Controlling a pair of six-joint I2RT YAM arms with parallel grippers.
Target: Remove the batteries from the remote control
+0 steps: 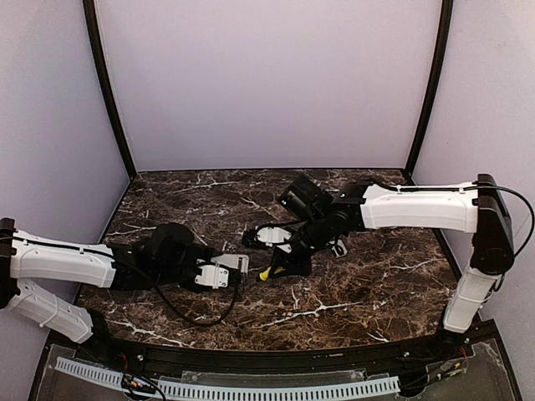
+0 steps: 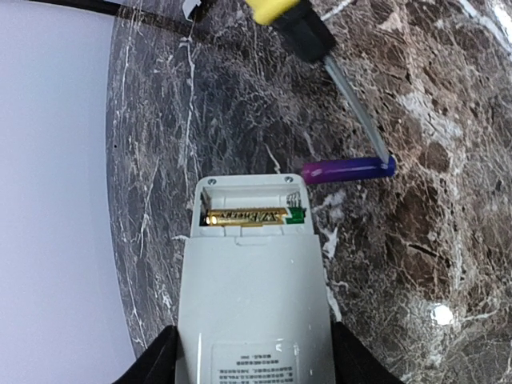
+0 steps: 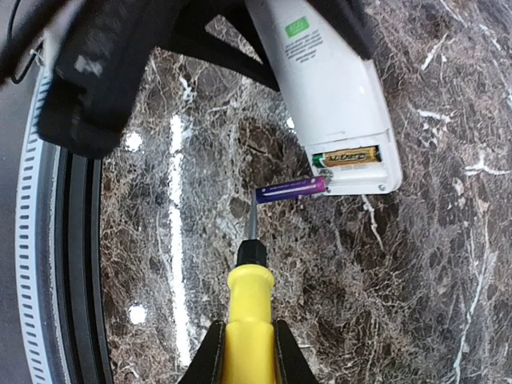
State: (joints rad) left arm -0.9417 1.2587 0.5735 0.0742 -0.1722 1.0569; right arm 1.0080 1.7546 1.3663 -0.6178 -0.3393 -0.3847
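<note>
Left gripper (image 2: 254, 360) clamped on remote control (image 2: 252, 296), right gripper (image 3: 248, 356) clamped on yellow-handled screwdriver (image 3: 250, 292); purple battery (image 2: 348, 170) loose at remote's one o'clock.

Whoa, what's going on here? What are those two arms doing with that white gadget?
The left claw grips a white remote control, back side up, with its battery compartment open. The right claw holds a yellow-handled screwdriver, its tip at one end of a purple battery out in the air above the marble table beside the remote's open end. A gold battery sits in the compartment, so the unloading looks about half done.
</note>
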